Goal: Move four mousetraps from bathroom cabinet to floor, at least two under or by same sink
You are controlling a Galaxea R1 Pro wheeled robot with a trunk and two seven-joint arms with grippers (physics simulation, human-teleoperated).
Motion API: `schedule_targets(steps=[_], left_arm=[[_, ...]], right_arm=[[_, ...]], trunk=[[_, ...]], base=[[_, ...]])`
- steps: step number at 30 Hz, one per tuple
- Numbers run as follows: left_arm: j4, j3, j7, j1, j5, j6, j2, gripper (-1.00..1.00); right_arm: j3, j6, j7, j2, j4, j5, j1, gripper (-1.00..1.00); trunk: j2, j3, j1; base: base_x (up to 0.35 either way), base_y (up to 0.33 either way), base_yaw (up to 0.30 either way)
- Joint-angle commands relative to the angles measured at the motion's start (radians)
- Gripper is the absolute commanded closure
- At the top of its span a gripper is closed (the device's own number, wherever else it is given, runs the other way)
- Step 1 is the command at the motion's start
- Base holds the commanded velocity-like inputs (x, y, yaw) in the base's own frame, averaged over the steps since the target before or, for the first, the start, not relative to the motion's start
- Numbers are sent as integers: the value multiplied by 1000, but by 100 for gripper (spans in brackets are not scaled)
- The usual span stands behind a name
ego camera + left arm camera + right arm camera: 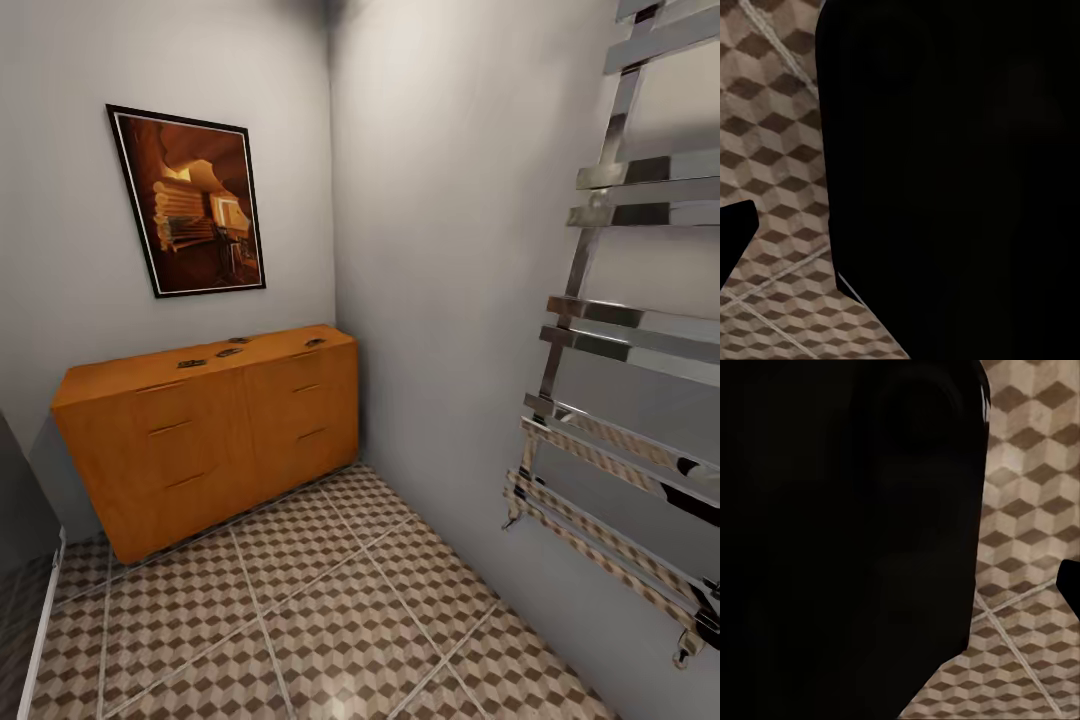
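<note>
The low orange-brown cabinet (215,430) stands against the far wall in the head view, its drawers shut. On its top lie several mousetraps, seen as small dark slips: one (191,363) toward the left, two (229,352) (239,340) near the middle and one (314,342) toward the right. The cube-patterned bathroom floor (330,620) stretches between me and the cabinet, and also shows in both wrist views (772,150) (1027,510) beside a large black mass. A dark tip juts in at the edge of each wrist view, too little to read the jaws. The sink is out of view.
A chrome towel rail (620,400) juts from the right wall close by. A framed picture (190,200) hangs above the cabinet. A dark panel with a white edge (40,600) borders the floor at the left. The room is a narrow corner.
</note>
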Motion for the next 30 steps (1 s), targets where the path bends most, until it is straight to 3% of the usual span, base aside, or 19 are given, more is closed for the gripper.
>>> schedule_targets(steps=[1, 3, 10, 13, 19, 30], left_arm=[[0, 0, 0, 0, 0, 0, 0, -100], [-11, 11, -11, 12, -11, -11, -11, -100], [-22, 50, -19, 51, -17, -14, -10, -100], [-38, 51, -18, 67, -16, -17, -8, -100], [-72, 75, -13, 66, -15, -17, 1, -100], [-82, 97, -12, 66, -14, -18, 3, -100]], right_arm=[[0, 0, 0, 0, 0, 0, 0, -100], [-11, 3, -1, -2, -11, 4, -12, -100], [-9, -4, -1, -2, -22, 6, -52, -100], [-9, -21, -4, -3, -40, 9, -69, -100], [-15, -55, -5, -4, -74, 1, -101, -100], [-10, -116, -7, 6, -105, 8, -101, -100]], trunk=[[-1, -1, 0], [-1, -1, 0], [-1, -1, 0], [-1, -1, 0], [-1, -1, 0], [-1, -1, 0]], base=[[0, 0, 0], [0, 0, 0], [0, 0, 0], [0, 0, 0], [0, 0, 0], [0, 0, 0]])
